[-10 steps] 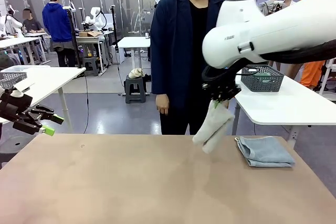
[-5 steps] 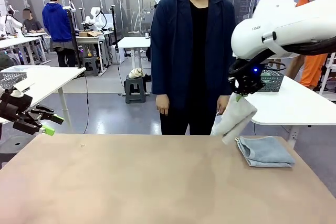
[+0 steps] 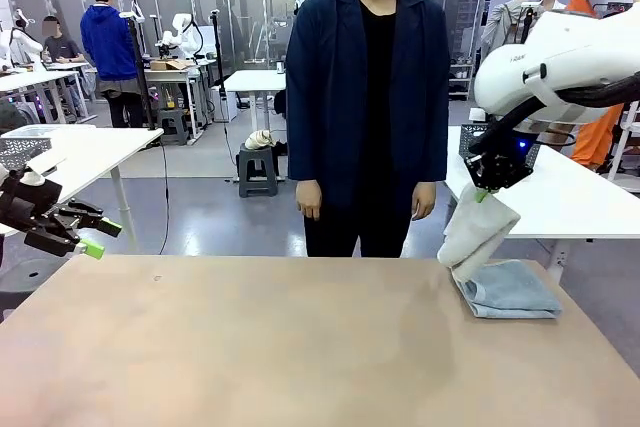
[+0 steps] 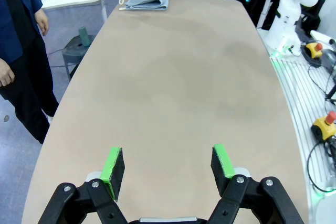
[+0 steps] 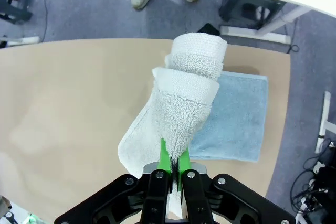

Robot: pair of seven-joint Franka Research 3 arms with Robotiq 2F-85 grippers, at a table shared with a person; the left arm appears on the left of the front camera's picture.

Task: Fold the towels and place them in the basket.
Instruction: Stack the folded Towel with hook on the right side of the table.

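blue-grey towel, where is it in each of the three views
Front view: the folded blue-grey towel lies flat at the table's far right, under the hanging cream towel.
Left wrist view: top centre-left, at the table's far end.
Right wrist view: right of centre, flat on the table, partly behind the cream towel.
Shared landmark: the cream towel, held by the right gripper, hangs over it in all three.

Right gripper: raised at the table's far right, pointing down, jaws pinched on the cream-white towel. Left gripper: low at left edge, jaws apart, empty.
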